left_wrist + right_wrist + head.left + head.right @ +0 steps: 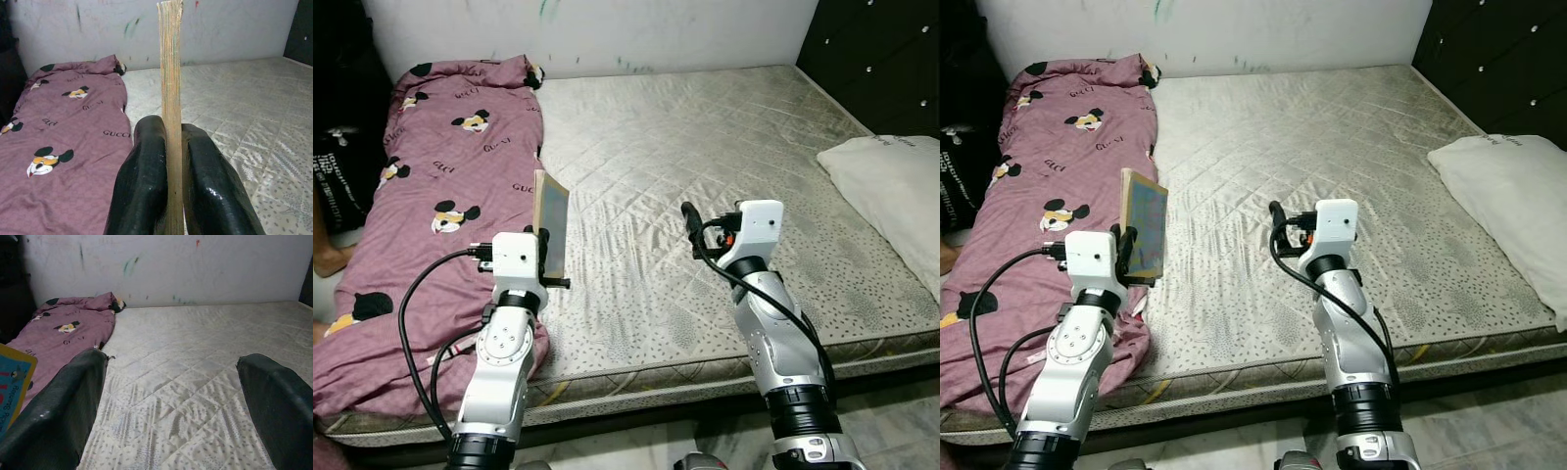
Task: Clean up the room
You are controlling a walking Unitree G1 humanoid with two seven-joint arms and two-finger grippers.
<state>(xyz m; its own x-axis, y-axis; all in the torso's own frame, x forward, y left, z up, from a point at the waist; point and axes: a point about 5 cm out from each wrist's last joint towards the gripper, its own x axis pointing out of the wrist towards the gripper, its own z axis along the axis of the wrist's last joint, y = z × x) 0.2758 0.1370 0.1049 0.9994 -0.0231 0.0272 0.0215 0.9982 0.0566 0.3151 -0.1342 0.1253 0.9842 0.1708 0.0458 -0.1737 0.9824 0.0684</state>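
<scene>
A bare quilted mattress [705, 196] takes up most of the scene, lying against a scuffed white wall [607, 29]. Along the robot's left side of the mattress lies a long purple blanket [431, 196] printed with cartoon mouse heads, running from the wall down to the near edge. A white pillow [891, 191] rests at the right edge of the mattress, beside a dark headboard [881, 59].

The left arm reaches up over the near edge of the blanket. Its left pincer [172, 161] is clamped on a thin book [1143, 227], which stands upright on edge above the seam between blanket and mattress, its worn page edges showing between the two black fingers [146, 171] in the left wrist view. The book's blue cover faces the robot's right.

The right arm is raised over the middle of the mattress, near its front edge. The right pincer [171, 396] is spread wide and grips nothing, held above the quilted cloth.
</scene>
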